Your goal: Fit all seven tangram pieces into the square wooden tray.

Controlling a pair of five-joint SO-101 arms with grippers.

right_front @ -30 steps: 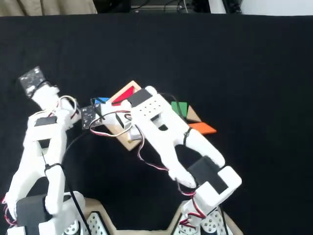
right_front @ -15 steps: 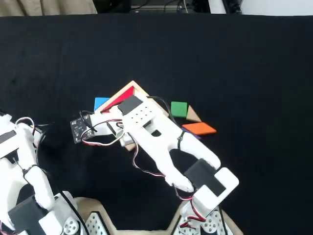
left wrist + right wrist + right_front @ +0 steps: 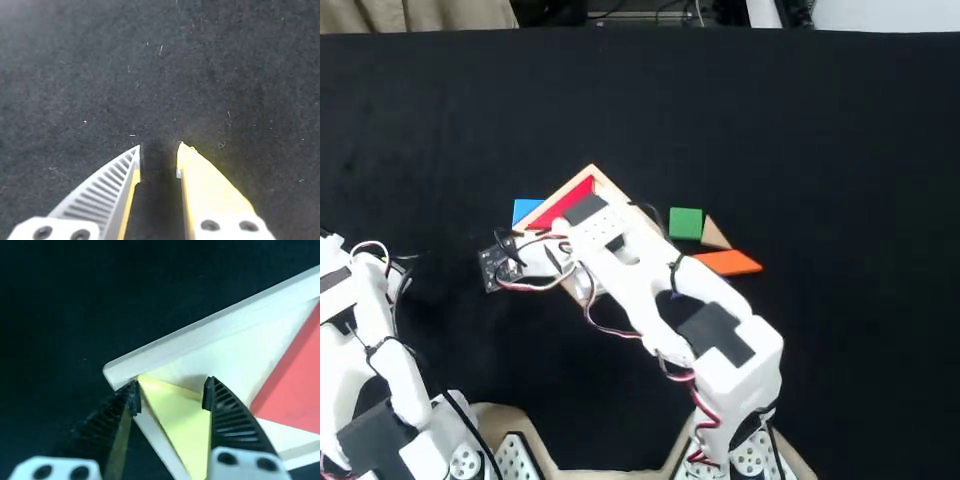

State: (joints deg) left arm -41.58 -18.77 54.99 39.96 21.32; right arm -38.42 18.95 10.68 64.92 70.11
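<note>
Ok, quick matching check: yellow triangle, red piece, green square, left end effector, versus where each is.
1 yellow triangle
2 red piece
3 green square
4 left end effector

A over bare black cloth
B outside the tray, beside the tan triangle
C flat in the tray, ungripped
D tray corner, between the fingers of the right end effector

Pairs: 1-D, 2-C, 3-B, 4-A

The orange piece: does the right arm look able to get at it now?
Probably yes: the orange piece lies bare on the cloth near the tray, but the right pincer is open around the yellow triangle.
</note>
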